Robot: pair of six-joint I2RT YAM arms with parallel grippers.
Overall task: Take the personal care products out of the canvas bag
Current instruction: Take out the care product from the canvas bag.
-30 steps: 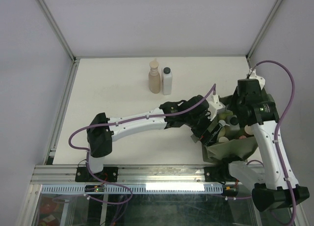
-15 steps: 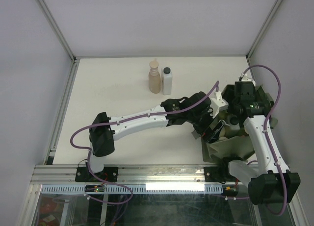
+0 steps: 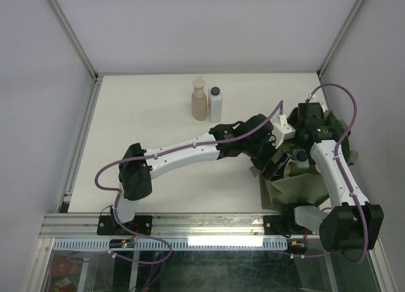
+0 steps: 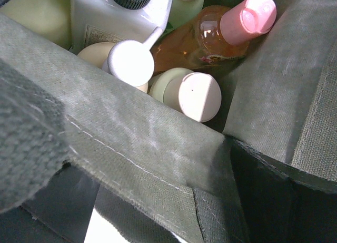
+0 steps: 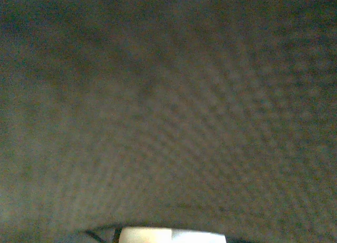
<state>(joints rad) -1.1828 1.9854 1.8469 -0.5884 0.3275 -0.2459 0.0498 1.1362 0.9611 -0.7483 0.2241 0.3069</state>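
We work at the canvas bag, whose mouth is crowded by both arms. Two products already stand on the table, well to the left of the bag and beyond it: a tan bottle and a white bottle, just beside each other. Inside the bag an orange bottle, a beige bottle and a dark-capped bottle lie packed together, touching. The left gripper hangs over the bag's left rim, spread wide and holding nothing we can see. The right gripper sits at the bag's far side, its camera filled with blurred fabric, so we cannot tell its state. We judge the beige bottle, nearest the rim, the best pick: straddle it and lift straight up. The rim folds inward, narrowing the mouth; open room lies left of the bag.
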